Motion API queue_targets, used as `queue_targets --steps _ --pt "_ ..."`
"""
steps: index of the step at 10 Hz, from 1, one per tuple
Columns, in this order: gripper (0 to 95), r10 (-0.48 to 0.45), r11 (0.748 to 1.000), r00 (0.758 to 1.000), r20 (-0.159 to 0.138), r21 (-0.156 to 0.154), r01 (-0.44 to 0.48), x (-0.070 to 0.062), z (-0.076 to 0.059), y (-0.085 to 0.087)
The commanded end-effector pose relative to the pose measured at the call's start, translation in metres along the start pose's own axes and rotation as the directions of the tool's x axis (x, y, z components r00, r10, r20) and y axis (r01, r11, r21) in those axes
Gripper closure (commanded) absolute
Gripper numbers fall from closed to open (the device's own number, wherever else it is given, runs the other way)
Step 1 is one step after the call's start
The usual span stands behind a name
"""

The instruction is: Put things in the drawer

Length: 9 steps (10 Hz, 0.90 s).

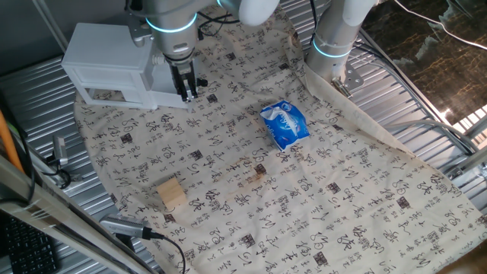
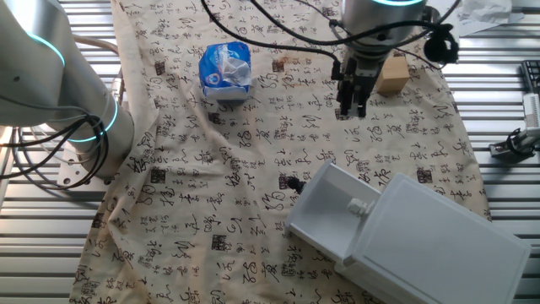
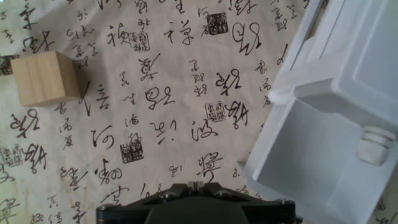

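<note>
Beside the open drawer [image 2: 333,215], fingers [image 2: 350,108] hang closed (empty), block [image 1: 172,193] apart.

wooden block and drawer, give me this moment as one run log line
drawer: open | wooden block: on cloth, not grasped | end effector: above cloth beside drawer, holding nothing | blue packet: on cloth

Matt pale wood on the block [image 3: 45,77], smooth white plastic on the drawer [image 3: 311,155], soft printed cloth [image 1: 304,198] over the ribbed metal counter [image 1: 46,84].
</note>
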<state>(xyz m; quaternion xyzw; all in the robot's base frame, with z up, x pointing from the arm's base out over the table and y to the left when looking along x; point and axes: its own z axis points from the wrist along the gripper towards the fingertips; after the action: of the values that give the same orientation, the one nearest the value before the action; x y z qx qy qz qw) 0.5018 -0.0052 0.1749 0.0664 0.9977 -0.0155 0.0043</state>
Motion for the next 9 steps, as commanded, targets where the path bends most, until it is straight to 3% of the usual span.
queue_targets --steps 1,5,8,9 --pt "95.0 0.005 1.000 1.000 -0.003 -0.003 -0.005 0.0028 -0.0012 -0.0007" --pt "95.0 -0.006 1.000 1.000 -0.025 -0.005 0.006 0.0027 -0.0021 -0.0012" --pt "95.0 0.006 1.000 0.994 -0.112 -0.002 -0.007 0.0035 -0.0036 -0.0010" --pt "95.0 0.043 0.999 0.993 -0.114 -0.007 -0.044 0.0027 -0.0029 -0.0020"
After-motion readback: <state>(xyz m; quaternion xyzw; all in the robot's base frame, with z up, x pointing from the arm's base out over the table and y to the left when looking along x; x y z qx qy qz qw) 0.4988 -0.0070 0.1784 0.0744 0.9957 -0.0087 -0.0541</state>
